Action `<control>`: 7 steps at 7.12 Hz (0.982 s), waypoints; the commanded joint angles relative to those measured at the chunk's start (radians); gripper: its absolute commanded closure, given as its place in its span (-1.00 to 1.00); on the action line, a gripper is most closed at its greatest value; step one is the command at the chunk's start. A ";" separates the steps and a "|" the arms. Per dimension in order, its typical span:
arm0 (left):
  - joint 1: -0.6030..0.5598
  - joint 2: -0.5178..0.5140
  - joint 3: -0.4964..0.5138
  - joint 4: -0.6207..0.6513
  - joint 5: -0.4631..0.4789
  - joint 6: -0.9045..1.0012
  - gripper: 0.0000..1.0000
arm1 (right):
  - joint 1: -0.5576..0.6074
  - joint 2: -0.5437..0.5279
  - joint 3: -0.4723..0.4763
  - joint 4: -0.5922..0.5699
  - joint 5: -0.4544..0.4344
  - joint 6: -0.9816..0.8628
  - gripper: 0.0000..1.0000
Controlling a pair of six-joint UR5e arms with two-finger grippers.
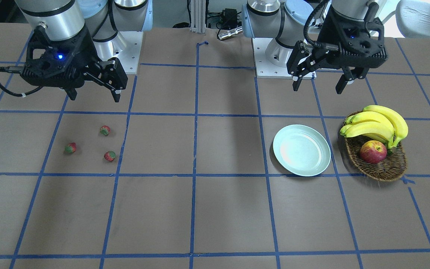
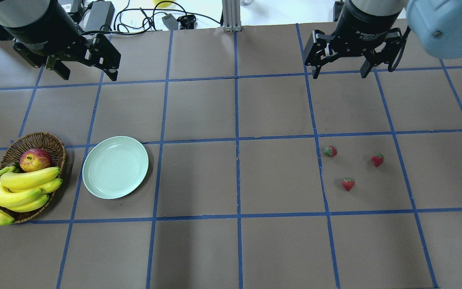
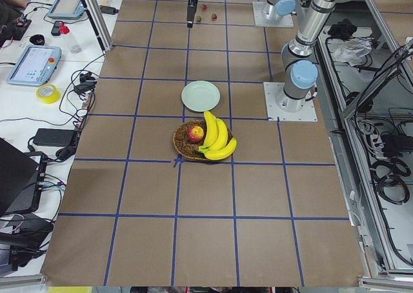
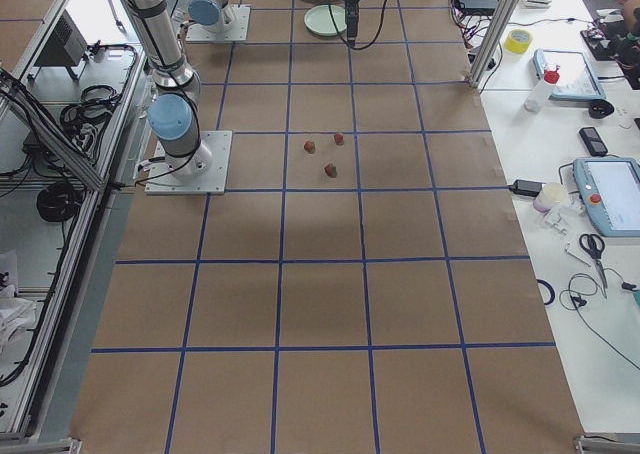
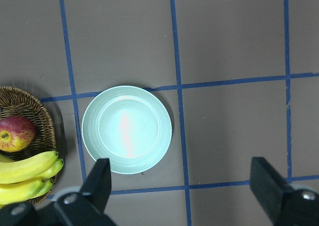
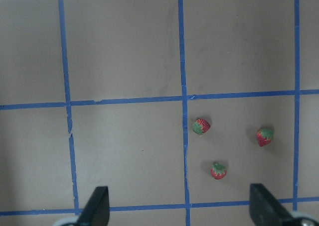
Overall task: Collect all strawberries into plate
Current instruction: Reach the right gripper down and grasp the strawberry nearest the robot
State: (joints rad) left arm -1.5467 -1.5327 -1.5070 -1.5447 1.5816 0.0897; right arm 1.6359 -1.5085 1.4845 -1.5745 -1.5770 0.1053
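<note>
Three strawberries [image 2: 330,151] [image 2: 377,159] [image 2: 348,184] lie close together on the brown table on my right side. They also show in the right wrist view [image 6: 201,126] [image 6: 264,136] [image 6: 218,170]. The mint-green plate [image 2: 115,167] sits empty on my left side, and it fills the middle of the left wrist view [image 5: 126,129]. My right gripper [image 2: 339,74] hangs open and empty above the table, about as far from my base as the strawberries. My left gripper [image 2: 88,74] hangs open and empty, about as far from my base as the plate.
A brown wicker basket [image 2: 50,140] stands just left of the plate, holding an apple [image 2: 35,159] and a bunch of bananas [image 2: 18,188]. Blue tape lines grid the table. Cables and devices lie along the operators' edge.
</note>
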 commanded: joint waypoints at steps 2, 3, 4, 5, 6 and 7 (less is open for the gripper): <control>-0.029 -0.003 -0.006 0.000 0.009 -0.033 -1.00 | -0.001 0.086 0.075 -0.036 0.018 0.010 -1.00; -0.032 -0.004 -0.007 0.008 0.020 -0.033 -1.00 | -0.001 0.106 0.168 -0.167 0.011 0.001 -1.00; -0.032 -0.003 -0.009 0.008 0.020 -0.035 -1.00 | -0.001 0.110 0.286 -0.328 0.011 -0.001 -1.00; -0.032 -0.003 -0.009 0.009 0.020 -0.042 -1.00 | -0.004 0.117 0.397 -0.489 0.009 -0.001 -1.00; -0.032 0.000 -0.012 0.009 0.015 -0.042 -1.00 | -0.027 0.163 0.480 -0.622 0.006 -0.022 -1.00; -0.032 0.000 -0.012 0.009 0.017 -0.042 -1.00 | -0.063 0.197 0.534 -0.735 0.005 -0.121 -1.00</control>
State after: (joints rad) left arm -1.5783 -1.5336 -1.5176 -1.5358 1.5987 0.0485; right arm 1.6085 -1.3542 1.9303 -2.1522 -1.5699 0.0664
